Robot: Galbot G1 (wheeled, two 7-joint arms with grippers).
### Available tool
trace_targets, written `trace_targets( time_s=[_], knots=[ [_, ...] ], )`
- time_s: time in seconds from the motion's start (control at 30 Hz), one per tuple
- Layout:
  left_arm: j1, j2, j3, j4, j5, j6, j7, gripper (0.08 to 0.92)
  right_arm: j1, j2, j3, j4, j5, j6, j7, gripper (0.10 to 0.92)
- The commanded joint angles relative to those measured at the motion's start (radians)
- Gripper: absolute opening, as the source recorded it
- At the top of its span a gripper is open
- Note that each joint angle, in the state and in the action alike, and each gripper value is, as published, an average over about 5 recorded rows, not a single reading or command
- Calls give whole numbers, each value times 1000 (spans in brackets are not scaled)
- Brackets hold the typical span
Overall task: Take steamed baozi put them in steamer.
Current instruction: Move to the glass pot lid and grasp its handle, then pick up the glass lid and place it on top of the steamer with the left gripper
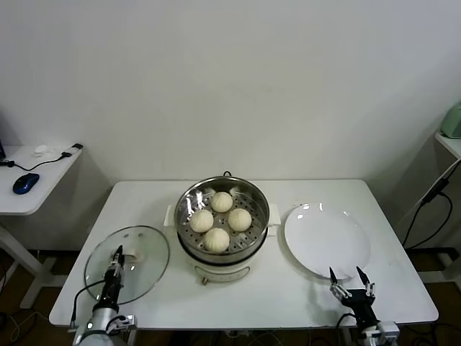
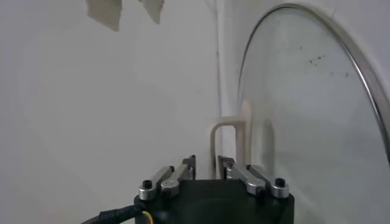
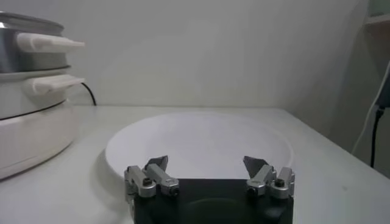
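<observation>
Several pale round steamed baozi (image 1: 222, 202) lie on the perforated tray inside the shiny steamer (image 1: 261, 210), which stands mid-table on its white base. My left gripper (image 1: 115, 258) is at the front left, over the glass lid (image 1: 150, 249). In the left wrist view its jaws (image 2: 207, 159) stand narrow, with one leg of the lid's white handle (image 2: 230, 125) between them. My right gripper (image 1: 347, 276) rests open at the front right, just before the white plate (image 1: 328, 241), with nothing between its fingers (image 3: 159, 163).
The glass lid (image 2: 304, 109) lies flat to the left of the steamer. The bare white plate (image 3: 201, 137) lies to its right, with the wall beyond it. A side desk with a blue mouse (image 1: 25, 183) stands far left.
</observation>
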Motion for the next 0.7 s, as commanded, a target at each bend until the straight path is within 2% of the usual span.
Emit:
trace_targets(
  time_s=[0.03, 0.23, 0.4, 0.5, 0.7],
  knots=[
    [-2, 1, 4, 13, -1, 4, 5, 298, 0, 4, 0, 3, -2, -1, -2, 823],
    [-16, -12, -11, 1, -14, -10, 9, 146, -5, -1, 3, 17, -2, 0, -4, 823],
    [7, -16, -31, -97, -80, -6, 54, 131, -6, -4, 10, 32, -15, -8, 1, 823],
    [45, 3, -40, -217, -150, 22, 125, 131, -5, -4, 15, 42, -40, -19, 13, 823],
    [119, 86, -87, -505, -279, 149, 338, 131, -6, -3, 20, 63, -81, -41, 49, 823]
  ],
)
